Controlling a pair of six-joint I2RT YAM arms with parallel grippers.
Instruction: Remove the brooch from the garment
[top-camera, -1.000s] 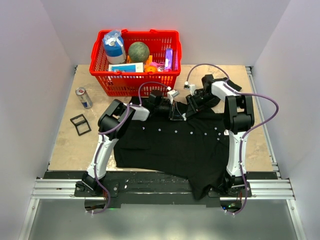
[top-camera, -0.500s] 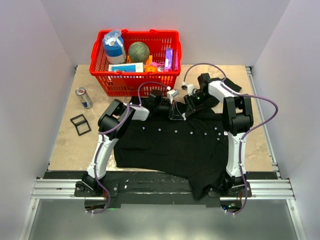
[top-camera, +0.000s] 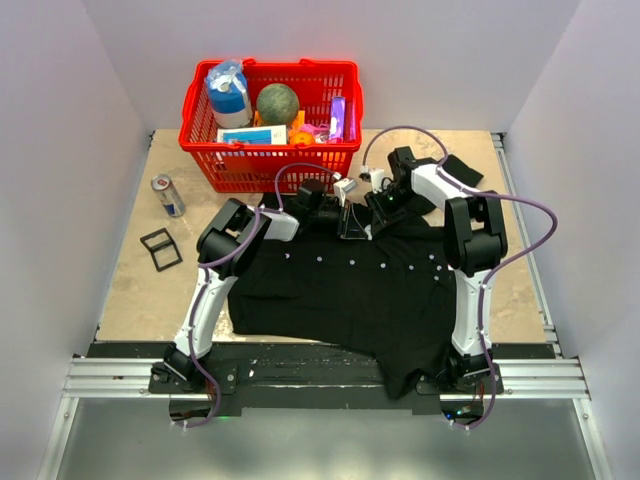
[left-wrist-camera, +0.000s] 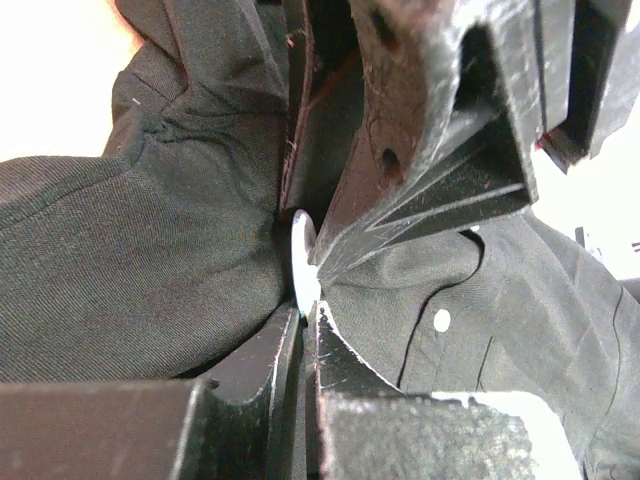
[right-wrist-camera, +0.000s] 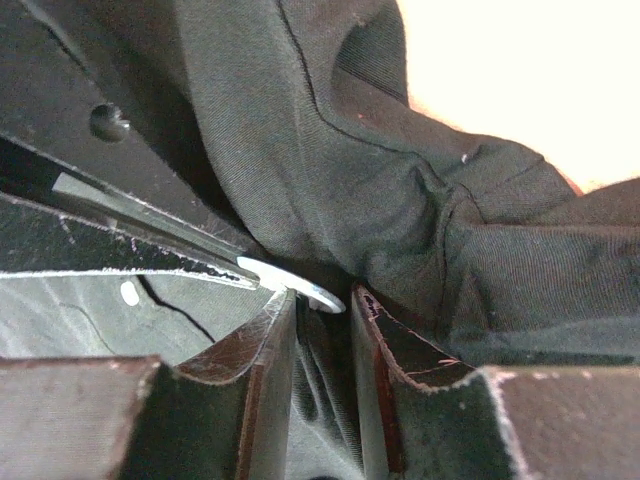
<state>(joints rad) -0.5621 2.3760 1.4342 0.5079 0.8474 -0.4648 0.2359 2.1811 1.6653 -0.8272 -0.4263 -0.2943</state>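
Observation:
The black garment (top-camera: 350, 290) lies spread on the table, its collar end bunched between both grippers. The brooch (left-wrist-camera: 302, 255) is a thin silvery disc seen edge-on, standing out of the cloth. My left gripper (left-wrist-camera: 305, 308) is shut on the brooch's edge. In the right wrist view the brooch (right-wrist-camera: 300, 285) sits just above my right gripper (right-wrist-camera: 325, 295), which is part open at the garment (right-wrist-camera: 330, 400) behind the disc. The left fingers (right-wrist-camera: 120, 250) reach in from the left. In the top view the left gripper (top-camera: 352, 226) and right gripper (top-camera: 373, 210) meet tip to tip.
A red basket (top-camera: 270, 165) full of items stands just behind the grippers. A drink can (top-camera: 168, 195) and a small black frame (top-camera: 160, 248) lie at the left. White shirt buttons (left-wrist-camera: 441, 320) show near the brooch.
My right gripper has turned and closed a little, beside the left gripper at the collar. The left gripper has kept its hold and place.

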